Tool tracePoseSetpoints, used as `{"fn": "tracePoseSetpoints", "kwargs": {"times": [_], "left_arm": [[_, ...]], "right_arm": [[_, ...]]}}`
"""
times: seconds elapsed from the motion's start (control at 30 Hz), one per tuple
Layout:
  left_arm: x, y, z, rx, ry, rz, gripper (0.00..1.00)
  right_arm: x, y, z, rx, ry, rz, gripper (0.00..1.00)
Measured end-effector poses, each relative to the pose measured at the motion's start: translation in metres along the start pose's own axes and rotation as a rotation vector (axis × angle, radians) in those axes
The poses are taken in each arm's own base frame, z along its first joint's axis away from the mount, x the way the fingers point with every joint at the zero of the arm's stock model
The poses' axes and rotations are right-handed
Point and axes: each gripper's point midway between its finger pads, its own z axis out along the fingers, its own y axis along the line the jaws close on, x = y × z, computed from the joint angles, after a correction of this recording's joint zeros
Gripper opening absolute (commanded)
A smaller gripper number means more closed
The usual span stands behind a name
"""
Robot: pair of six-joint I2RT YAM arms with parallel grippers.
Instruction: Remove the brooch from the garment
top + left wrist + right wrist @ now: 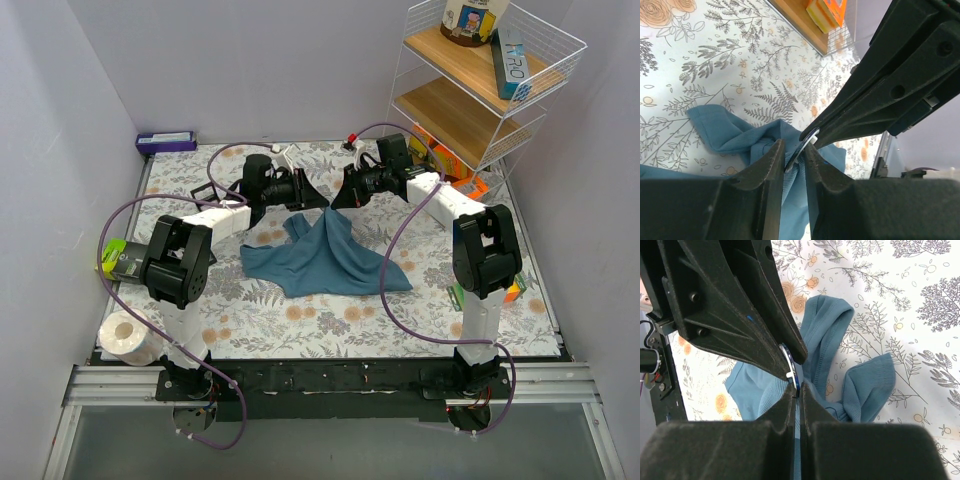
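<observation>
From above, you see both arms meeting over the floral table (pixel 300 325). The left gripper (pixel 312 197) and right gripper (pixel 340 197) are tip to tip where the teal T-shirt (pixel 320 265) is drawn up into a peak.

Your left wrist view shows the brooch (pixel 807 141) edge-on, slanting across the narrow gap between the left gripper's fingers at the bunched cloth — whether they squeeze it, you cannot tell.

In your right wrist view the right gripper is clenched tight, its tips at the brooch's rim — teal cloth shows in the slit.

left gripper (pixel 794 150): jaws narrowly apart | right gripper (pixel 796 387): pinched shut | tips meeting
</observation>
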Motion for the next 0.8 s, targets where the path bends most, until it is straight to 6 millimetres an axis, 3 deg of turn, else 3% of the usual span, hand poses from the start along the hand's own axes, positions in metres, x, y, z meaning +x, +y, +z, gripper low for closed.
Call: {"fn": "tracePoseSetpoints", "kwargs": {"times": [0.13, 0.43, 0.8], "left_arm": [[-0.003, 0.001, 0.001, -0.023, 0.019, 0.066, 0.19], [-0.011, 0.008, -0.002, -0.091, 0.036, 0.091, 0.38], [-0.021, 0.012, -0.008, -0.134, 0.023, 0.23, 0.42]], "right_arm": [[0.0, -0.002, 0.0, 0.011, -0.001, -0.01, 0.01], [-0.002, 0.002, 0.0, -0.008, -0.007, 0.008, 0.01], [-0.002, 0.008, 0.0, -0.03, -0.006, 0.039, 0.01]]}}
